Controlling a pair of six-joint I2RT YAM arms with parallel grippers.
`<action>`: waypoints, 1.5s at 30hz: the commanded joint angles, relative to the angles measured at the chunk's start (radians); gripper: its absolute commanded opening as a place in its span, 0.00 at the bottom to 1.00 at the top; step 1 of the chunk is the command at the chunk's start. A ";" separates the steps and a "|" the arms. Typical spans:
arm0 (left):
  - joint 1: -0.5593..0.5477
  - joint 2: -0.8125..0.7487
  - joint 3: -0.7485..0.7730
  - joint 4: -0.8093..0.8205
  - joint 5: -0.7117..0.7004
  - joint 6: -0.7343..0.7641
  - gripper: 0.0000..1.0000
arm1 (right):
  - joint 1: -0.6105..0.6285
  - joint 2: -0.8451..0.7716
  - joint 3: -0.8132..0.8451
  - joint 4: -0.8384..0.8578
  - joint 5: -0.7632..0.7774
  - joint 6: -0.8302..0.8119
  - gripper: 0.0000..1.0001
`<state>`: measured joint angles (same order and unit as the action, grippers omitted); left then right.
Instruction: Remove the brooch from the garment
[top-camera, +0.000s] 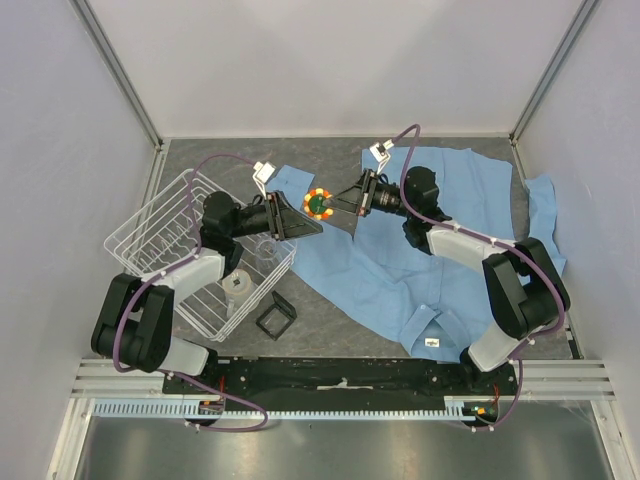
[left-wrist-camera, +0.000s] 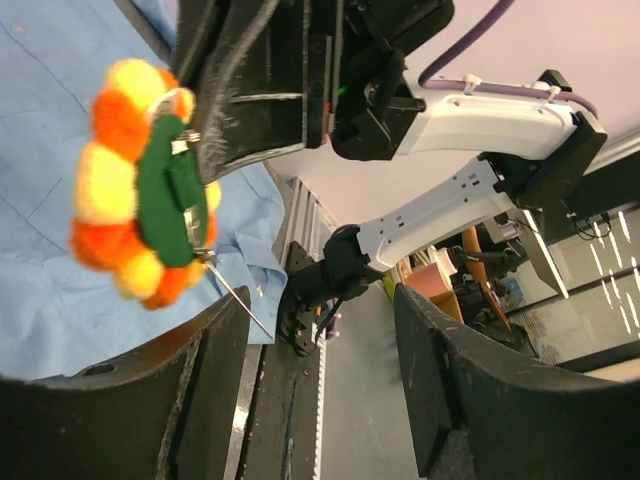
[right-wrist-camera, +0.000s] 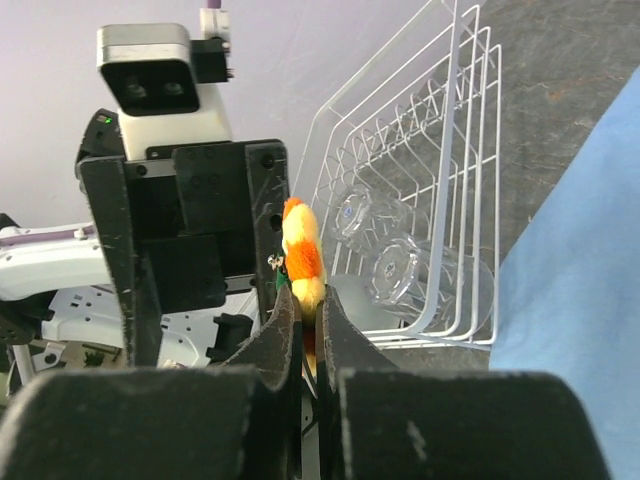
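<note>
The brooch (top-camera: 319, 203), a small orange-yellow flower with a green back, is held in the air clear of the cloth, between the two grippers. My right gripper (top-camera: 338, 203) is shut on it; in the right wrist view the pads (right-wrist-camera: 285, 330) pinch its lower edge (right-wrist-camera: 303, 262). My left gripper (top-camera: 305, 215) is open and empty just left of it. In the left wrist view the brooch (left-wrist-camera: 140, 195) hangs beyond the left finger (left-wrist-camera: 205, 385), its pin sticking out loose. The light blue garment (top-camera: 400, 270) lies spread flat on the table below.
A white wire basket (top-camera: 160, 240) with clear glasses stands at the left; it also shows in the right wrist view (right-wrist-camera: 440, 150). A black square frame (top-camera: 275, 313) lies in front of it. The shirt's collar label (top-camera: 432, 342) is near the front edge.
</note>
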<state>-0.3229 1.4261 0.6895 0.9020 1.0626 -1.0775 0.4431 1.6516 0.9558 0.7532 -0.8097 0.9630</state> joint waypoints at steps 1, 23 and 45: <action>-0.004 0.000 -0.007 0.165 0.059 -0.094 0.65 | 0.009 -0.015 0.014 -0.023 0.036 -0.067 0.00; 0.146 0.011 0.059 0.448 0.112 -0.323 0.75 | 0.068 0.013 0.047 -0.091 0.009 -0.142 0.00; 0.140 -0.128 0.059 -0.311 0.076 0.246 0.71 | 0.045 0.000 0.004 0.132 -0.101 0.000 0.00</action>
<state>-0.1661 1.3056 0.7284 0.5678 1.1042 -0.8692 0.4934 1.6642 0.9627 0.7734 -0.8906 0.9329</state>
